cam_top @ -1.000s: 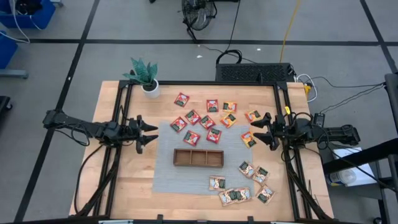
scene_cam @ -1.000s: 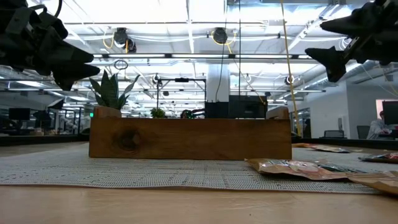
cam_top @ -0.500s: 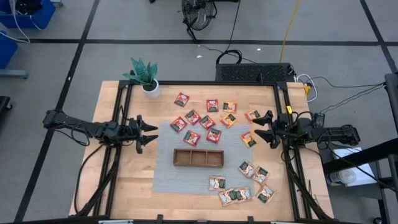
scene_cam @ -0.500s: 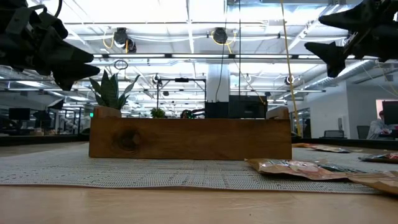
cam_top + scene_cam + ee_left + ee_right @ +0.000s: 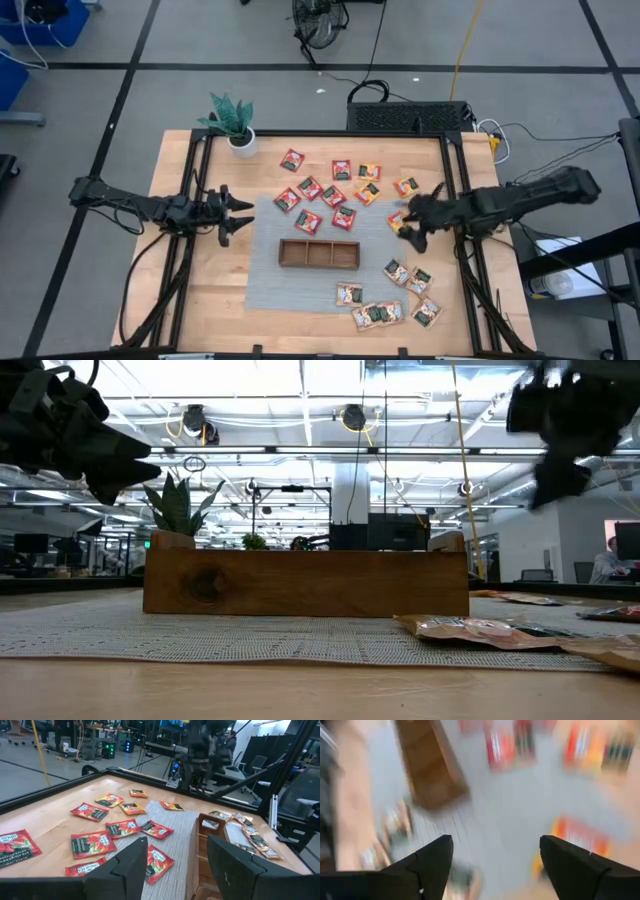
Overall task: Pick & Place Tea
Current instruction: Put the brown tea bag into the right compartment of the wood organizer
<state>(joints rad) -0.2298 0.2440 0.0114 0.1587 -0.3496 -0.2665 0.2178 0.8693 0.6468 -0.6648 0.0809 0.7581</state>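
Tea sachets (image 5: 322, 192) lie scattered around the wooden tray (image 5: 319, 253) on the worktop (image 5: 200, 290): red and orange ones beyond it, green-and-white ones (image 5: 390, 300) nearer, towards my right arm. My right pincer (image 5: 414, 226) hangs with fingers apart above an orange sachet (image 5: 399, 223) just right of the tray. My left pincer (image 5: 236, 215) hovers left of the tray, fingers apart, holding nothing.

Red, orange and green tea sachets (image 5: 309, 188) lie flat, scattered around the tray.
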